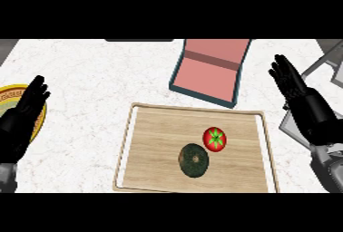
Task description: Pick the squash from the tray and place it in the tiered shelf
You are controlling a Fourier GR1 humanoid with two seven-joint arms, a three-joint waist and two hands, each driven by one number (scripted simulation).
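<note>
Head view: left hand (23, 113) and right hand (298, 90) rest at either edge, fingers straight, holding nothing; a round, dark-green squash (194, 160) lies on the flat wooden tray (161, 131).

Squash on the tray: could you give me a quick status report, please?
Left hand open, right hand open, both clear of tray. Squash untouched on tray. Tomato close beside it.

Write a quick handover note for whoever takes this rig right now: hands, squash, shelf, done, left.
Left hand: open, resting at the left edge over a plate.
Right hand: open at the right, holding nothing.
Squash: on the tray beside a tomato, untouched.
Shelf: to the right of the tray.
Done: nothing yet.
Left: grasp the squash, place it in the shelf.
</note>
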